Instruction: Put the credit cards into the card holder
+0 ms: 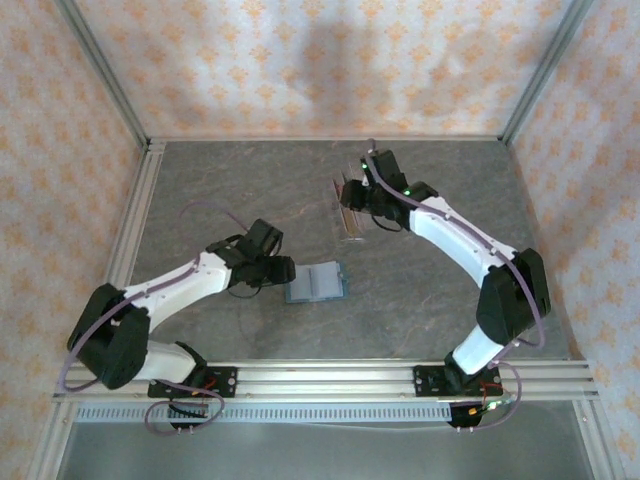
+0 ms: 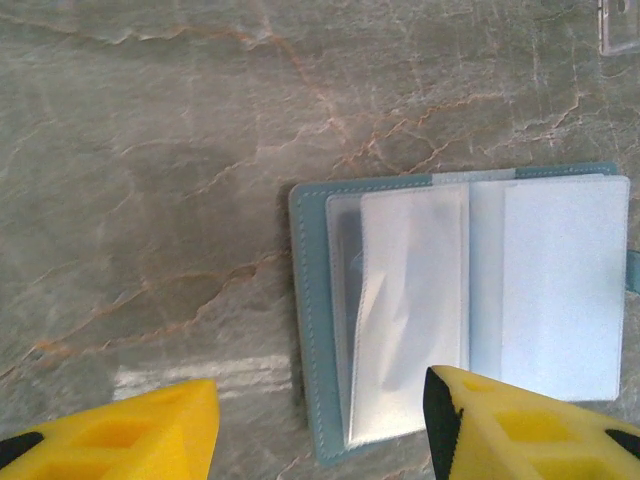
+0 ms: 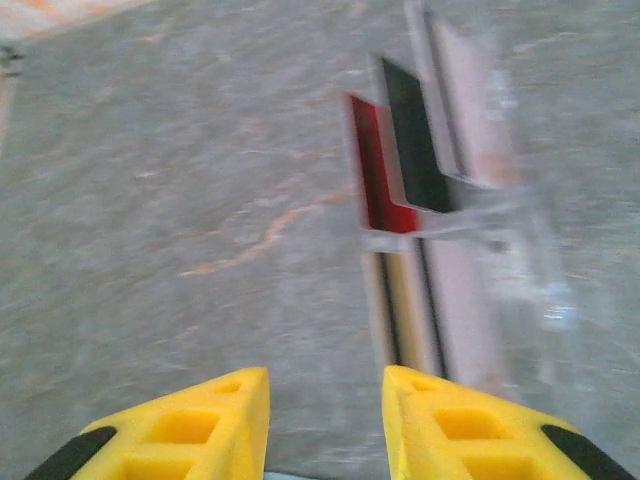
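The card holder lies open on the grey table, teal cover down and clear sleeves up. My left gripper hovers at its left edge, open; in the left wrist view its yellow fingers straddle the holder's near left corner without gripping it. The credit cards stand on edge in a clear slotted rack. A dark red card and a darker one show in the blurred right wrist view. My right gripper is over the rack's far end, open and empty, the cards ahead and right of it.
The clear rack sits about a hand's width beyond the card holder; its corner shows in the left wrist view. Metal rails border the table's near edge, and patterned walls close the sides and back.
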Action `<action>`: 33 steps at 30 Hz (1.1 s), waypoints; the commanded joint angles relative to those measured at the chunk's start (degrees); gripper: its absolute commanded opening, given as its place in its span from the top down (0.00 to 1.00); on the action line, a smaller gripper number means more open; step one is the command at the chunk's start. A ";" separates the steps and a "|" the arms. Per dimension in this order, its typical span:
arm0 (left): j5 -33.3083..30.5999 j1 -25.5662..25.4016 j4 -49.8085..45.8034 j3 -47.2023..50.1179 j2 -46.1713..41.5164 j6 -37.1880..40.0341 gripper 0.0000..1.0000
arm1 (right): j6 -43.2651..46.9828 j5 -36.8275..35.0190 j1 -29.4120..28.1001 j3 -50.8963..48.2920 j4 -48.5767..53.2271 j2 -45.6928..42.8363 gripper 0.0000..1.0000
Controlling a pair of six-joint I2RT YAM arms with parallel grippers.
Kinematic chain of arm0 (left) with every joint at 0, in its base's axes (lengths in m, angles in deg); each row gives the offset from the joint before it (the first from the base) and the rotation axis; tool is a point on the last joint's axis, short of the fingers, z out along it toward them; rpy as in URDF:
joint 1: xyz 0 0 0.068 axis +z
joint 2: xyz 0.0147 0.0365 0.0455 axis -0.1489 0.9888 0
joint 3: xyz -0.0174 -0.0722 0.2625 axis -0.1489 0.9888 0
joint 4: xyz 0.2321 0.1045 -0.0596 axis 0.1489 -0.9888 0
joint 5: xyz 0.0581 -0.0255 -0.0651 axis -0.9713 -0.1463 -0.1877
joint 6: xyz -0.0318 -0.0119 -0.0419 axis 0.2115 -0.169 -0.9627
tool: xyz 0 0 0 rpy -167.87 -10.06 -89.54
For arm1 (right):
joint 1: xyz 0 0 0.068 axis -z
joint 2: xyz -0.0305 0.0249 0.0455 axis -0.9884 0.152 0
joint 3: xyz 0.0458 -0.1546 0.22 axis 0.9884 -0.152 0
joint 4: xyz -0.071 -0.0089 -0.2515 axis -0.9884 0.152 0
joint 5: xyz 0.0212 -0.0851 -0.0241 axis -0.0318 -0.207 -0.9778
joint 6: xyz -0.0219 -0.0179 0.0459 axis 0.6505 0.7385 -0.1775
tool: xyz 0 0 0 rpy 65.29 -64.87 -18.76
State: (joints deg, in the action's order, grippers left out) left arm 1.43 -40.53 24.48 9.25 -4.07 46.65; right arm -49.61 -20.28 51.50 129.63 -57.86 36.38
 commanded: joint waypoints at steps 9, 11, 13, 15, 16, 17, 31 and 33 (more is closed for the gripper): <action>-2.58 -1.55 1.67 -2.95 9.24 3.45 0.45 | 8.64 -6.73 0.09 13.50 13.95 11.72 0.58; -3.03 -1.52 1.81 -2.61 9.84 3.61 0.46 | 9.03 -7.17 -0.28 14.45 14.66 12.79 0.59; -3.11 -1.59 2.37 -2.28 10.35 3.67 0.47 | 9.50 -7.98 -1.07 14.75 14.96 13.52 0.61; -3.02 -1.60 2.65 -2.09 11.04 3.75 0.48 | 9.91 -8.48 -1.74 15.09 15.49 14.27 0.61; -3.04 -1.57 2.73 -2.06 11.39 3.82 0.48 | 10.10 -8.94 -2.14 15.43 15.96 14.99 0.62; -2.90 -1.59 2.83 -1.91 11.62 3.83 0.49 | 10.29 -9.25 -2.40 15.75 16.44 15.42 0.63; -2.93 -1.61 3.14 -0.83 11.22 3.74 0.52 | 11.61 -15.65 -4.13 17.82 19.59 19.35 0.69; -2.85 -1.61 3.25 -0.83 11.21 3.64 0.52 | 11.72 -15.73 -4.08 17.95 19.52 19.83 0.69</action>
State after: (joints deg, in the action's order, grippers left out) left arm 0.07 -41.65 27.15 7.50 7.47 49.66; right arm -38.88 -32.94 47.89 145.52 -40.58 55.20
